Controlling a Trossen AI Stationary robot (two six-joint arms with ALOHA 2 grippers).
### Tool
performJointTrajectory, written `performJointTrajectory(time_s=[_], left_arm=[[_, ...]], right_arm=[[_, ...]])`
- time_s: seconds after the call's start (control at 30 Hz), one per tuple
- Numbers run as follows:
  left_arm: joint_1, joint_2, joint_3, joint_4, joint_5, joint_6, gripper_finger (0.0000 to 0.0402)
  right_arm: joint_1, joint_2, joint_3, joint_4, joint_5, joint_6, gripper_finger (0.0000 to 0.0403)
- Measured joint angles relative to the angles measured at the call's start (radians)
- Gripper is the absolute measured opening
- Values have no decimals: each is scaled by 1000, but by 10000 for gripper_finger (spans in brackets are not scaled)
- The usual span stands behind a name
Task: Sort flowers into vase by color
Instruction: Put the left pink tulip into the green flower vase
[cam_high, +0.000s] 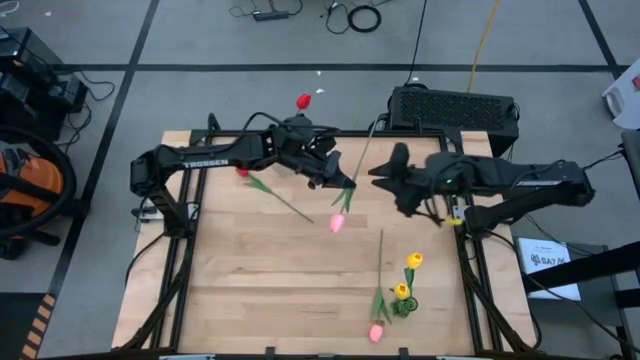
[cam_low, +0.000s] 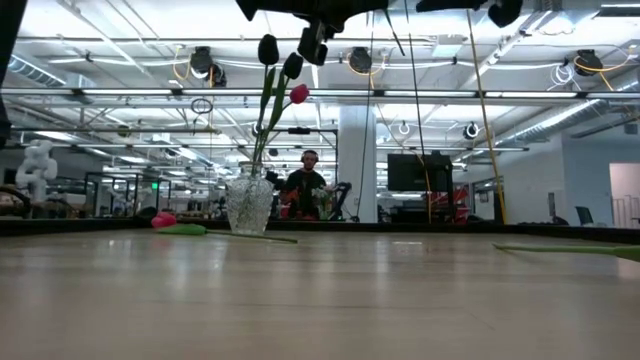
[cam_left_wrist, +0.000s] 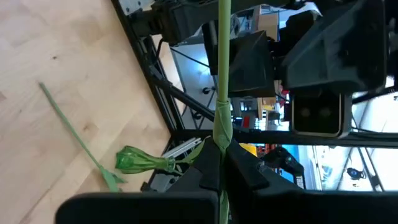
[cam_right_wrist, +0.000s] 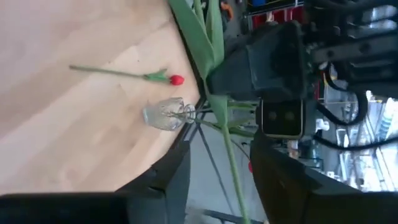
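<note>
held tulip (cam_high: 338, 222): pink head hanging down, thin green stem, above table (cam_high: 250, 290) centre | left gripper (cam_high: 345, 184): clamped on its stem | right gripper (cam_high: 378, 173): fingers apart, just beside stem | vase (cam_low: 249, 204): clear glass, tulips inside, far edge

Robotics lab or industrial workshop, big open hall. Low view shows exposed ceiling trusses with strip lights (cam_low: 420, 95), hanging cables, a dark monitor (cam_low: 412, 171), glass partitions and a seated person wearing headphones (cam_low: 306, 182) behind the wooden table (cam_low: 320, 300). High view adds grey floor with taped lines, loose cables (cam_high: 352, 16), a black electronics box (cam_high: 452, 107) and an orange shop vacuum (cam_high: 25, 185).
</note>
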Motion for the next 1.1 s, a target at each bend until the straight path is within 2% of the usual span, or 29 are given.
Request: performJointTrajectory(time_s=[0.17, 0.33, 0.47, 0.63, 0.87, 1.1], left_arm=[[0, 0, 0, 0, 1, 1, 9], [0, 0, 0, -5, 1, 1, 10], [0, 1, -2, -10, 1, 7, 10], [-5, 0, -2, -9, 2, 8, 11], [-14, 0, -2, -8, -36, 80, 15], [-4, 0, -2, 4, -49, 142, 75]], right_arm=[[26, 76, 0, 87, 52, -50, 117], [26, 130, 0, 123, 59, -61, 83], [25, 152, 0, 140, 67, -56, 62], [26, 162, 0, 164, 105, -38, 12], [25, 161, 0, 160, 109, -34, 4], [24, 161, 0, 152, 149, -15, 2]])
